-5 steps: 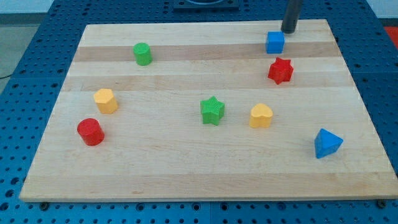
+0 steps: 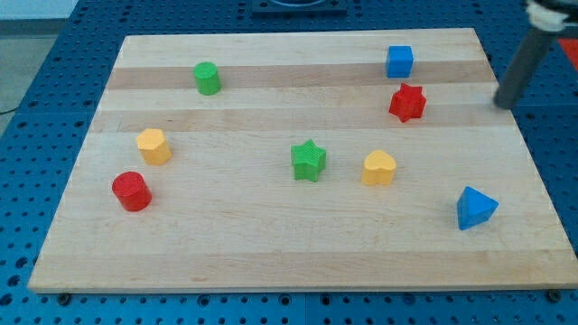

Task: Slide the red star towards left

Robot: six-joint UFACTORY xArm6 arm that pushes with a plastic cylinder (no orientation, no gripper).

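1. The red star (image 2: 407, 101) sat far right on the surface (image 2: 271, 235), just near of the blue cube (image 2: 399, 61).
2. My tip (image 2: 504, 106), a bare rod tool grasping nothing, stood well right of the star.

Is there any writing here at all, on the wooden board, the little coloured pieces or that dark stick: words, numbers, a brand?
None: no word, number, brand or sign can be read anywhere in the camera view.
The wooden board shows only bare grain.
The red star, the blue cube and the other blocks are plain coloured, unmarked.
The dark rod ending in my tip, at the view's right of the red star, carries no label.
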